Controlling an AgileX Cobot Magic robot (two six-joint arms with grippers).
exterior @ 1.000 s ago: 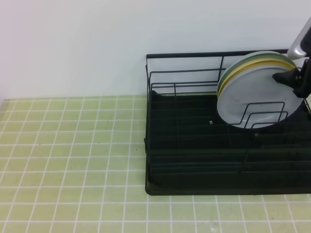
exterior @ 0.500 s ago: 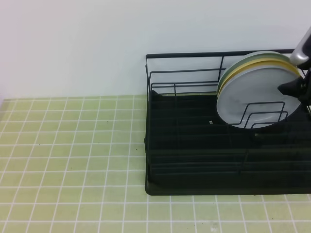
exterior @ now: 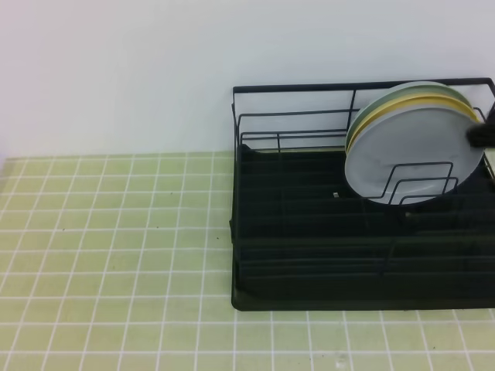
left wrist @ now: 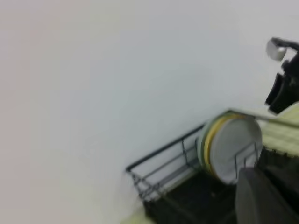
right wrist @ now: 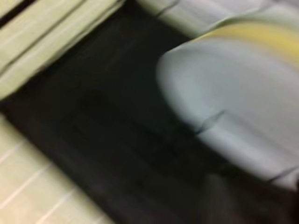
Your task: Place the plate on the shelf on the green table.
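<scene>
The pale grey-blue plate [exterior: 410, 154] stands upright in the black wire shelf [exterior: 309, 255], behind two wire dividers at its right end. It leans on a yellow plate [exterior: 384, 106] and a pale green plate [exterior: 402, 87] behind it. The shelf stands on the green table [exterior: 116, 232]. Only a dark tip of my right gripper [exterior: 483, 133] shows at the right edge, beside the plate's rim and apart from it. The plate also shows in the left wrist view [left wrist: 236, 147] and, blurred, in the right wrist view [right wrist: 233, 102]. My left gripper is out of the exterior view.
A white wall rises behind the shelf and table. The shelf's back rail [exterior: 348, 87] runs above the plates. In the left wrist view a dark rounded shape [left wrist: 259, 200] fills the lower right corner, and my right arm [left wrist: 282, 86] hangs above the shelf.
My right gripper has drawn back to the right, away from the plate's rim, and has almost left the exterior view. The plate stays standing in the shelf.
</scene>
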